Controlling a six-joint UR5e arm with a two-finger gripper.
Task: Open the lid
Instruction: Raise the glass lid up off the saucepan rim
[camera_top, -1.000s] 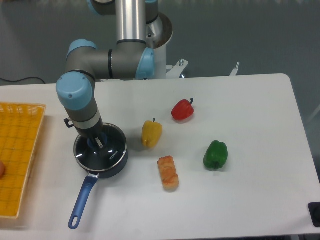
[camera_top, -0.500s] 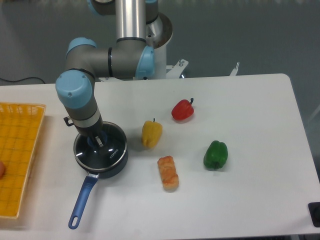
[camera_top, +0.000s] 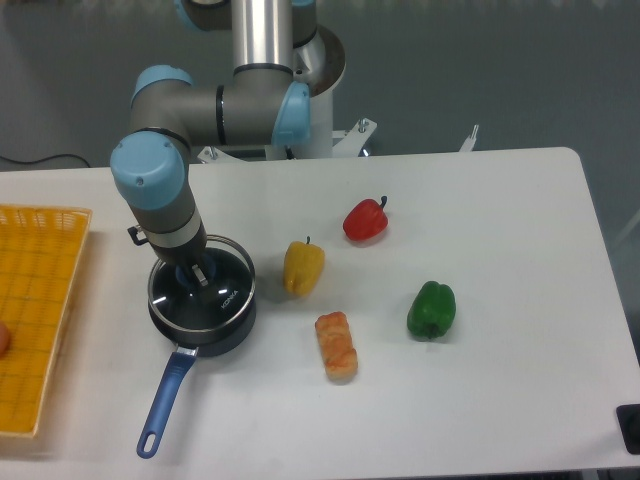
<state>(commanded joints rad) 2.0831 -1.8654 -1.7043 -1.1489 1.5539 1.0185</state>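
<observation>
The dark blue saucepan (camera_top: 222, 333) sits at the left of the white table, its long blue handle (camera_top: 165, 398) pointing toward the front edge. The round glass lid (camera_top: 222, 293) with a metal rim hovers just above the pan's rim, slightly up and left of it. My gripper (camera_top: 193, 274) comes straight down onto the lid's centre and is shut on the blue knob, which the fingers mostly hide.
A yellow pepper (camera_top: 303, 267) stands just right of the pan. Farther right are a red pepper (camera_top: 365, 220), a piece of bread (camera_top: 336, 345) and a green pepper (camera_top: 431, 309). A yellow basket (camera_top: 35, 300) lies along the left edge.
The gripper has risen a little with the lid in it. The lid's rim now stands above the saucepan's rim. The pan has not moved.
</observation>
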